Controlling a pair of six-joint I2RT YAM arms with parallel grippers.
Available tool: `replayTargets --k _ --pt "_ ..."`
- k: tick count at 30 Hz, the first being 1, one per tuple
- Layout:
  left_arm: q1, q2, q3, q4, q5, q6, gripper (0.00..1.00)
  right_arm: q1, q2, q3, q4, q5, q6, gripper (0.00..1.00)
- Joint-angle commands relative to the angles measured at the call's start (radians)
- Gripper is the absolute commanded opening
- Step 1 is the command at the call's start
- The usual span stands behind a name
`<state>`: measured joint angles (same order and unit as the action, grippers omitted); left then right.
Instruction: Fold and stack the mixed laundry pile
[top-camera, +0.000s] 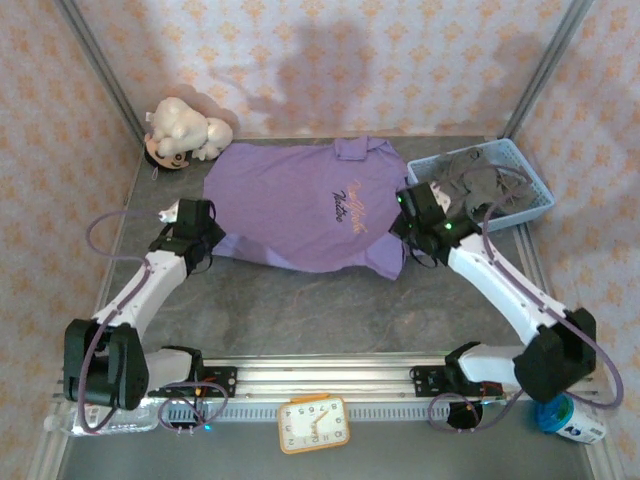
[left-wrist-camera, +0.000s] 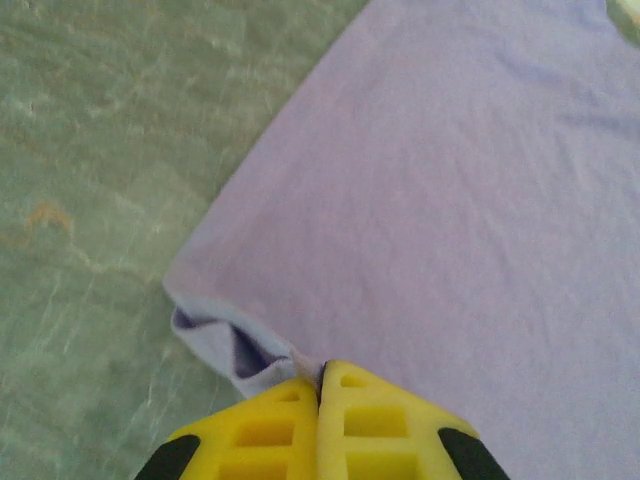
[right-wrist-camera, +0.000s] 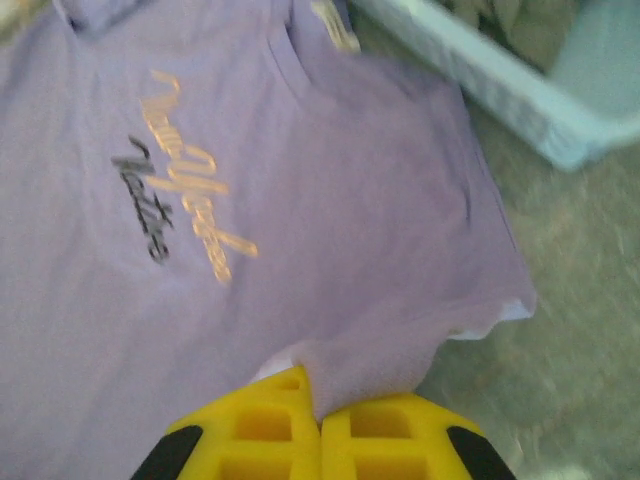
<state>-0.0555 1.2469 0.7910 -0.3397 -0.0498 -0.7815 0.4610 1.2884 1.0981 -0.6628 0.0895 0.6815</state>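
White plush toy (top-camera: 185, 130) at the far-left corner of the table (top-camera: 300, 310), by the wall. Light blue lattice basket (top-camera: 541, 196) far right on the table. Orange-framed clock (top-camera: 313, 424) face-up at near edge, just in front of metal rail (top-camera: 320, 378). Blue-and-white container (top-camera: 566, 420) at near-right corner. Peach patterned walls (top-camera: 330, 60).

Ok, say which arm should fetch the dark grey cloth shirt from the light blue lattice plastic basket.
Probably right: the right claw, shut on the lilac cloth shirt, sits beside the basket; the left claw is across the shirt.
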Motion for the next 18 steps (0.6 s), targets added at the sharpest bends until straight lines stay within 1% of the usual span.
replayTargets --k 1,6,8,9,10,11,12,13,15,18 --pt "0.037 0.096 0.080 0.057 -0.082 -0.010 0.00 -0.059 0.121 0.107 0.132 0.090 -0.083 0.00" --pt "0.045 0.305 0.272 0.054 -0.125 0.024 0.00 -0.138 0.375 0.312 0.207 0.050 -0.129 0.00" --pt "0.051 0.401 0.363 0.018 -0.140 0.034 0.00 -0.162 0.501 0.424 0.222 -0.010 -0.177 0.02" --pt "0.054 0.435 0.403 0.000 -0.139 0.043 0.01 -0.174 0.555 0.488 0.199 -0.037 -0.189 0.16" --pt "0.055 0.467 0.439 -0.030 -0.137 0.052 0.12 -0.182 0.608 0.573 0.164 -0.057 -0.196 0.40" --pt "0.056 0.494 0.471 -0.052 -0.141 0.057 0.34 -0.186 0.647 0.626 0.131 -0.069 -0.210 0.58" --pt "0.056 0.501 0.481 -0.059 -0.145 0.057 0.56 -0.185 0.667 0.655 0.113 -0.074 -0.223 0.63" --pt "0.056 0.498 0.475 -0.054 -0.148 0.050 0.67 -0.186 0.670 0.660 0.106 -0.080 -0.236 0.66" --pt "0.056 0.471 0.440 -0.026 -0.148 0.049 0.70 -0.186 0.642 0.614 0.126 -0.086 -0.250 0.69" --pt "0.041 0.422 0.383 0.025 -0.126 0.062 0.69 -0.183 0.577 0.511 0.138 -0.102 -0.257 0.67"
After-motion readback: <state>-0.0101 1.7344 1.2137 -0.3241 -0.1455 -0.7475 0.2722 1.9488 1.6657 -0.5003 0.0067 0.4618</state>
